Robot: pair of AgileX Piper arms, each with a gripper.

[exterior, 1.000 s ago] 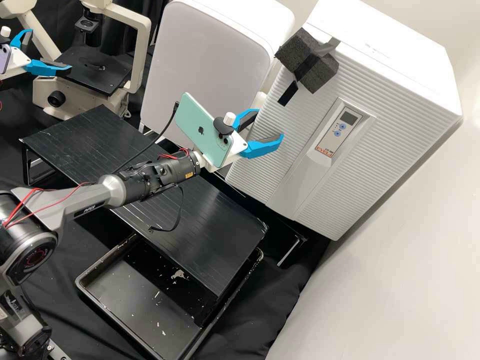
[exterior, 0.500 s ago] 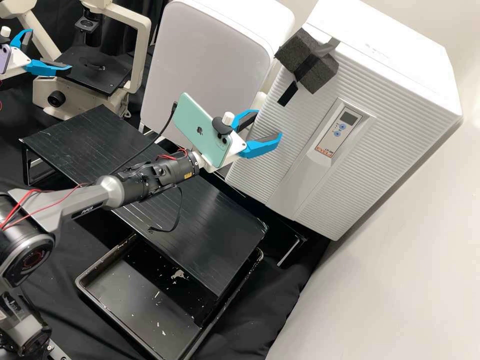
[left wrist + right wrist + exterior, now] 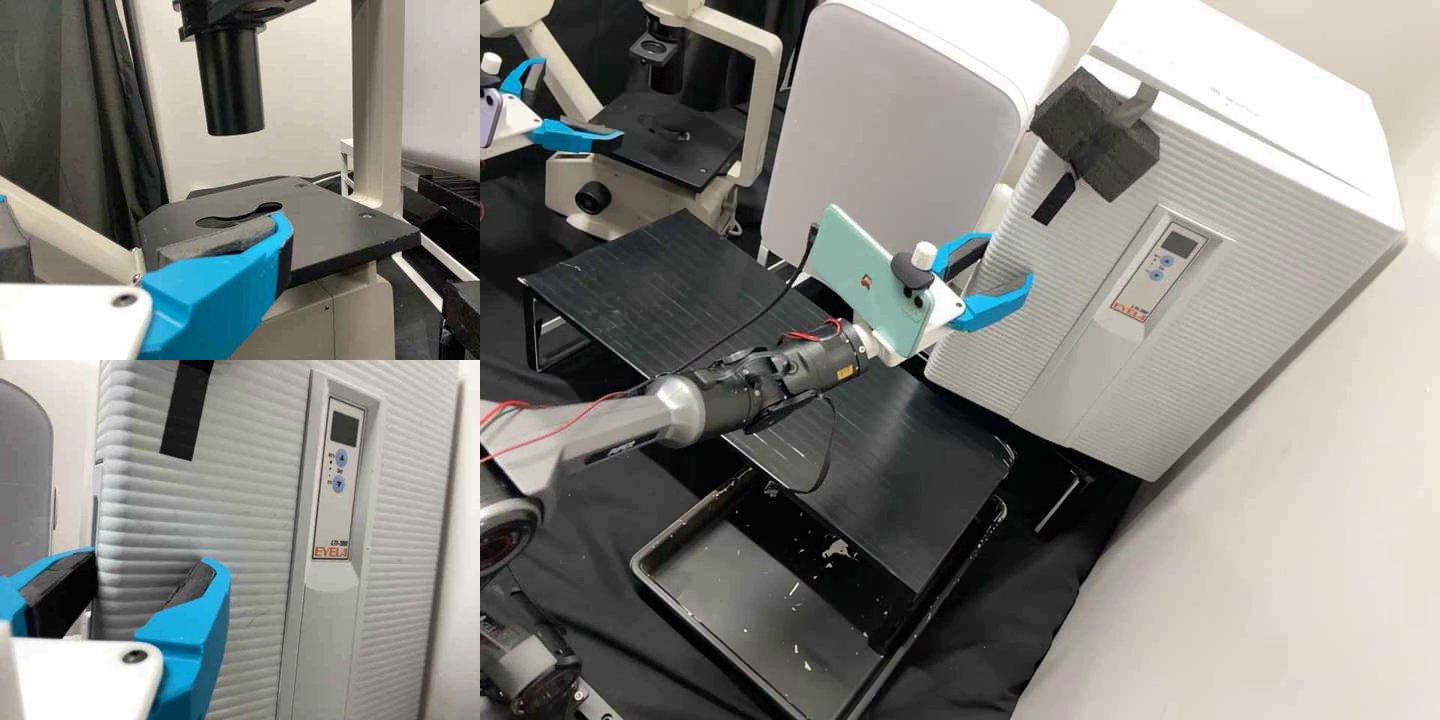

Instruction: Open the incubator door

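The right gripper [image 3: 1010, 260] stands open in the high view at the door's left edge, one finger beside that edge and the other across the ribbed front. Seen from the right wrist, the gripper [image 3: 154, 562] has this edge between its spread fingers; contact cannot be told. The white incubator door [image 3: 1040, 290], also the ribbed door [image 3: 217, 495], is slightly ajar, with a narrow gap along its top. The left gripper [image 3: 578, 100] is open by the microscope; in the left wrist view the gripper [image 3: 146, 217] stands before the stage, holding nothing.
Dark foam [image 3: 1120, 150] with tape hangs over the door's top edge. A second white appliance [image 3: 900, 130] is left of the incubator. A black shelf [image 3: 880, 450] and a tray [image 3: 680, 590] lie below the arm. The microscope stage [image 3: 345, 225] is near the left gripper.
The right arm has drawn back left and slightly down. The incubator door has swung slightly outward, its foam shifting down, and a gap shows along the top. The left gripper has kept still.
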